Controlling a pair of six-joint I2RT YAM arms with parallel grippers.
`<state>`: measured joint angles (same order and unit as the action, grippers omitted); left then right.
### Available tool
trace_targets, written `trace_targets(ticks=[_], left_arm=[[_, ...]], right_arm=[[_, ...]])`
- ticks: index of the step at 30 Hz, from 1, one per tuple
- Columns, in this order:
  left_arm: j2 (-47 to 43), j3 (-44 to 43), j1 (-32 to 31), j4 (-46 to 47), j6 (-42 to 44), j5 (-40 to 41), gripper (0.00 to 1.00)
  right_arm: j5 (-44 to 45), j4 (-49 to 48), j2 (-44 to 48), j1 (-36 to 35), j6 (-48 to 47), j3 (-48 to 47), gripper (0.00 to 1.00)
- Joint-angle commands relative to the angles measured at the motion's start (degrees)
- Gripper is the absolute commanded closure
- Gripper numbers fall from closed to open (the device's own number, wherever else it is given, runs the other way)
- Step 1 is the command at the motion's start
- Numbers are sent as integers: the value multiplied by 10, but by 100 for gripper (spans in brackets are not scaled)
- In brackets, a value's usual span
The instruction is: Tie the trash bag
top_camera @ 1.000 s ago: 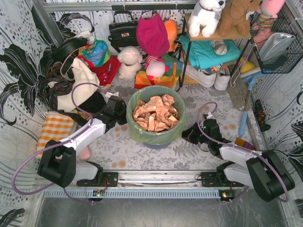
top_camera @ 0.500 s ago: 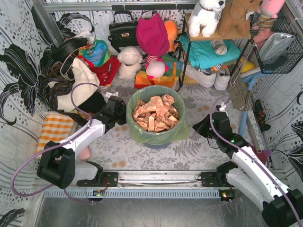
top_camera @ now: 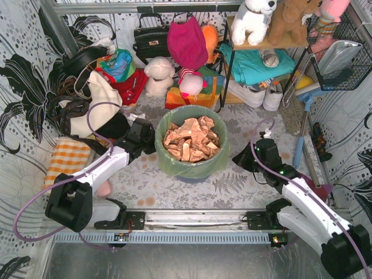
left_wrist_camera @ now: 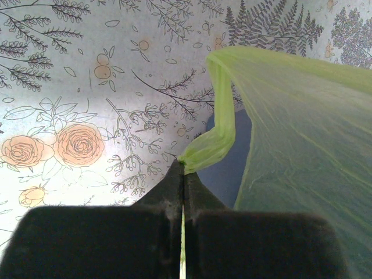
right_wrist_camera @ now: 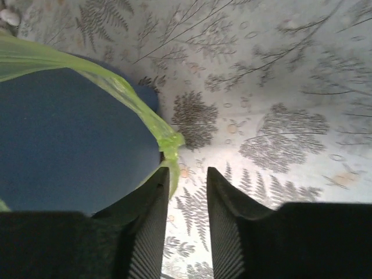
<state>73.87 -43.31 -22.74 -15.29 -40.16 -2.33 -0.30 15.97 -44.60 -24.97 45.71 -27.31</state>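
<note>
- The left arm [top_camera: 102,165] has its left jaws pressed together on a twisted corner of the trash bag [left_wrist_camera: 302,128]. The strand climbs from the tips and joins the bag's rim ahead and to the right of them.
- The right arm [top_camera: 302,195] has its right jaws narrowly apart, gripping nothing. A crumpled green tip of the bag lies just ahead of one finger [right_wrist_camera: 148,221], and it is hard to tell whether it brushes that finger's inner edge.
- Both wrist views cut off the bag's mouth. The blue bin [right_wrist_camera: 70,133] shows only as a patch of wall beside the jaws.
- From above, both sets of jaws are dark shapes flanking the bag, their tips hard to make out. Crumpled brown paper [top_camera: 190,139] fills the mouth between them.
- The floral worktop [right_wrist_camera: 279,87] lies bare ahead and right of the right jaws, and left of the left jaws.
- Count: one bag, one bin, two arms.
</note>
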Motion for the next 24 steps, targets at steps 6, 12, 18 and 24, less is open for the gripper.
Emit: trace_targets(ticks=[6, 12, 18, 24], left_arm=[[0, -2, 3, 13, 6, 5, 100], [-1, -1, 2, 14, 4, 3, 100], [-3, -1, 2, 11, 5, 4, 100], [0, -1, 3, 9, 5, 7, 100]], right_arm=[[-145, -261, -109, 4, 63, 71, 51], [-192, -342, -189, 8, 71, 80, 49], [-204, -406, -250, 13, 84, 93, 53], [-222, -468, -305, 32, 89, 107, 57]])
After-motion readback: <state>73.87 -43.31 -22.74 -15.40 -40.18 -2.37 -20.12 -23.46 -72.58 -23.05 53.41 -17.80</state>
